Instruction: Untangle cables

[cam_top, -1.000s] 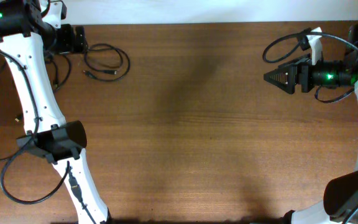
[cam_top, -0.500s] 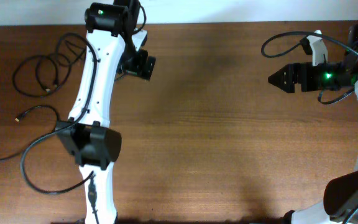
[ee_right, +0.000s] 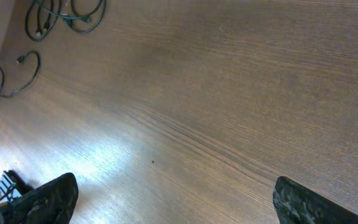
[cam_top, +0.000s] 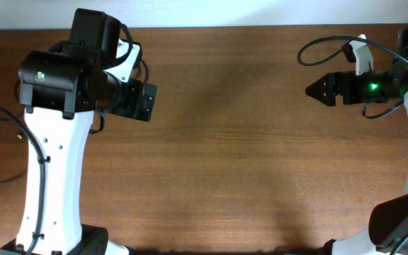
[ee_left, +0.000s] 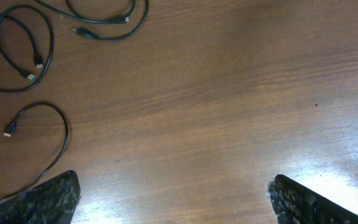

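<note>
Several thin black cables lie apart from each other on the brown table [cam_top: 246, 156]. The left wrist view shows a coiled loop [ee_left: 38, 64], a curved cord [ee_left: 78, 30] and a single arc [ee_left: 65, 130] at the lower left. The right wrist view has them far off, as two coils [ee_right: 95, 18] and one arc [ee_right: 20, 60]. From overhead the raised left arm hides most of them; one plug end [cam_top: 20, 134] peeks out. My left gripper [cam_top: 147, 103] [ee_left: 173, 199] hangs open over bare wood, right of the cables. My right gripper [cam_top: 309, 90] [ee_right: 176, 199] is open at the far right, holding nothing.
The left arm's white link [cam_top: 52, 177] stretches along the left side, its thick black wiring beside it. A thick black robot cable [cam_top: 324, 46] loops by the right arm. The table's back edge [cam_top: 225, 27] meets a white wall.
The left arm has swung away from the cables at the back left, toward the middle, and risen, covering them from overhead. The right gripper opened a little wider and drew back slightly.
</note>
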Tool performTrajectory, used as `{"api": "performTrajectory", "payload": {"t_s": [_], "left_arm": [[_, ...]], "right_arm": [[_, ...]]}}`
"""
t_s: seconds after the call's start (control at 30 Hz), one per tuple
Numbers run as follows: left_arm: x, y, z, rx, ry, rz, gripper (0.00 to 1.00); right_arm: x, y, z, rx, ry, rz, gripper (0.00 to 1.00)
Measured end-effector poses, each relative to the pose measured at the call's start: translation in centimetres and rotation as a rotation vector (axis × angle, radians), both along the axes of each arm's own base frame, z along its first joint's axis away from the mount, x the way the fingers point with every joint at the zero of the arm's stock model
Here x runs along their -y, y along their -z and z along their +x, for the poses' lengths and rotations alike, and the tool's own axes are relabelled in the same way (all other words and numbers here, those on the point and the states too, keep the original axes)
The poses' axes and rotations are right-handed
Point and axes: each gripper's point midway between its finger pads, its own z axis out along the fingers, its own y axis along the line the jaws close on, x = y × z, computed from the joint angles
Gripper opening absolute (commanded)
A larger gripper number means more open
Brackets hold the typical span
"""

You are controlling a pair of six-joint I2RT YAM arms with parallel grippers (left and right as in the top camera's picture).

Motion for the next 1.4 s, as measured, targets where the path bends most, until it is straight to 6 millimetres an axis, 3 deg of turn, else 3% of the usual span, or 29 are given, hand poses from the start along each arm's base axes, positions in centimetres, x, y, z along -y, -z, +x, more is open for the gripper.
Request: {"api": "performTrajectory", "payload": {"t_s": [0.67, 0.73, 0.8, 0.87, 1.0, 1.07, 1.23, 1.4], "left_arm": [[0.4, -0.2, 0.1, 0.025, 0.009, -0.025, 0.99], [1.0, -1.2, 1.1, 0.149, 0.021, -0.056, 0.99], [1.5, -2.0, 0.7, 0.249, 0.038, -0.083, 0.99], [1.4, -0.8, -1.3, 0.334, 0.05, -0.109, 0.99], [1.2, 2.9, -2.6, 0.501, 0.051, -0.147, 0.99], [1.2, 3.1, -2.6, 0.665, 0.054, -0.181, 0.99], [0.9, 1.5, -4.1, 1.096, 0.061, -0.267, 0.99], [-0.9, 3.8, -6.0, 1.313, 0.025, -0.278, 0.99]], "right_arm": [[0.0, 0.0, 0.0, -0.001, 0.001, 0.0, 0.99], [0.0, 0.0, 0.0, 0.0, 0.0, 0.0, 0.99], [0.0, 0.0, 0.0, 0.0, 0.001, -0.003, 0.99], [0.1, 0.0, 0.0, 0.0, 0.002, -0.004, 0.99], [0.1, -0.1, 0.1, 0.003, 0.002, -0.005, 0.99], [0.1, -0.1, 0.1, 0.004, 0.001, -0.004, 0.99], [0.1, -0.1, 0.0, 0.002, 0.002, -0.004, 0.99], [0.1, -0.1, 0.0, 0.002, 0.002, -0.004, 0.99]]}}
